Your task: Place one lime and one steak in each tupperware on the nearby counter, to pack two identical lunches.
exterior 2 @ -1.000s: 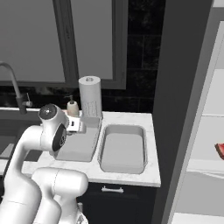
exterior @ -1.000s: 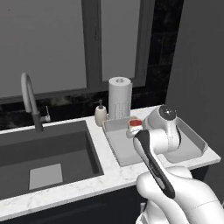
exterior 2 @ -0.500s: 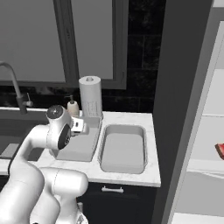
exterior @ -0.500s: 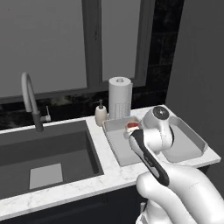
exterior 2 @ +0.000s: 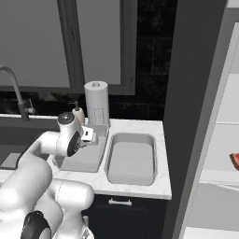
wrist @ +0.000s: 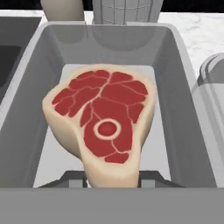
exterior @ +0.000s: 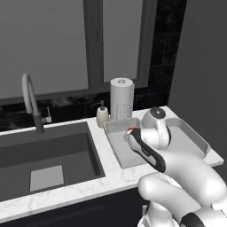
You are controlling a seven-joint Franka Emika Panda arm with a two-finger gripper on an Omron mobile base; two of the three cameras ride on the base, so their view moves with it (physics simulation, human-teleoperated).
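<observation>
Over the last second the arm shifts only slightly above the left of the two trays, carrying the steak with it; in the left base view the gripper now sits over the left-hand tray, where it already hung a moment ago. That puts the first steak above its lunch box, so the step in hand looks like the lowering and release of the meat.

Going left to right across the tabletop: the dark sink with its curved tap, then a small soap bottle and a paper towel roll at the back wall, then the left tupperware and, just beside it, the right tupperware, which lies bare. Far right, on a fridge shelf, a red edge of the other steak shows.

The hand is partly closed, its fingers clamped on the narrow tan end of the thick steak. In the hand view the slab hangs over the left tupperware's floor, red face toward the camera. Whether it touches the floor yet I cannot tell.

No lime is in either tray, so most of the packing appears to remain.
</observation>
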